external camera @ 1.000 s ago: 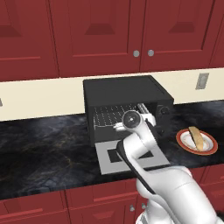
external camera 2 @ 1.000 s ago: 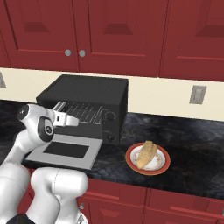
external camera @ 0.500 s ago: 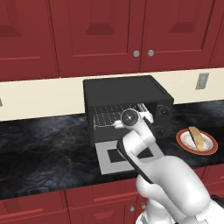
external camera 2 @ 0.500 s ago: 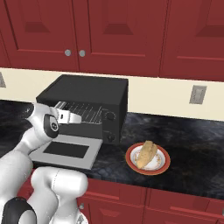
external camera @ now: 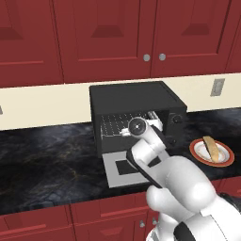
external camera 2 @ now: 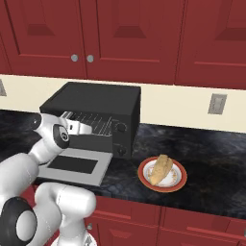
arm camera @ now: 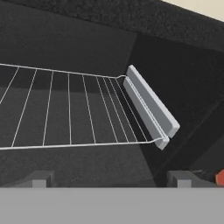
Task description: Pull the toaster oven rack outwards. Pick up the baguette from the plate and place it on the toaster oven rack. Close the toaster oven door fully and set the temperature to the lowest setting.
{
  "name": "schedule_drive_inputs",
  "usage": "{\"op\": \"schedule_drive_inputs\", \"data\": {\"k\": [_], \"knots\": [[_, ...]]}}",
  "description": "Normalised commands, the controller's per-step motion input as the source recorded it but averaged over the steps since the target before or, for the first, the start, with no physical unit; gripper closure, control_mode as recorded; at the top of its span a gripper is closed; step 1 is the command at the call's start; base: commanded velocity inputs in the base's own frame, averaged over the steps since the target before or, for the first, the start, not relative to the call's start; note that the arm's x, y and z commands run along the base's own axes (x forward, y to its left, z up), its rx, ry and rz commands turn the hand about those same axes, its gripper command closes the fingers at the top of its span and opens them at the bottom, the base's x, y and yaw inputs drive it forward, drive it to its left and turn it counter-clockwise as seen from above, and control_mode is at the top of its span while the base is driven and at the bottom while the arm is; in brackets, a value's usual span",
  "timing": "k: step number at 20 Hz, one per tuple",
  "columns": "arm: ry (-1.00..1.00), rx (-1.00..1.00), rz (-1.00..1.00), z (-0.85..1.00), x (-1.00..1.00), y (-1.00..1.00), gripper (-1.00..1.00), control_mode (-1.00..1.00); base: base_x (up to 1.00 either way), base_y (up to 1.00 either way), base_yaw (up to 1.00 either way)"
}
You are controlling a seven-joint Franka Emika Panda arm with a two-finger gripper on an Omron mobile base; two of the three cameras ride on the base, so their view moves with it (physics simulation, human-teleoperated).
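Now the open tool (arm camera: 111,178) faces the thin silver wire rack (arm camera: 65,109).
Base views add the boxy black oven (external camera: 134,101) and the tan bread piece (external camera 2: 160,168) on its orange-rimmed round plate (external camera 2: 178,184).

Toaster oven (external camera: 136,101) cavity stands open; its door (external camera: 123,168) lies flat on the counter, blocking low frontal approach. The rack (arm camera: 70,109) spans the cavity, with free room above it.

dark marble counter (external camera: 47,160), toaster oven (external camera: 134,101), plate (external camera 2: 144,176)
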Motion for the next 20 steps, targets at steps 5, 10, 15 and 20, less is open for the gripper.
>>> {"op": "schedule_drive_inputs", "data": {"k": [5,10,15,20], "knots": [[-0.02,0.00,0.00,-0.21,0.18,0.00,-1.00,-1.00,0.00,0.00,0.00],[-0.03,0.00,0.00,-0.13,0.12,0.00,-1.00,-1.00,0.00,0.00,0.00],[-0.03,0.00,0.00,-0.02,0.13,0.01,-1.00,-1.00,0.00,0.00,0.00],[0.00,0.00,0.00,0.00,0.17,0.05,-1.00,-1.00,0.00,0.00,0.00]]}}
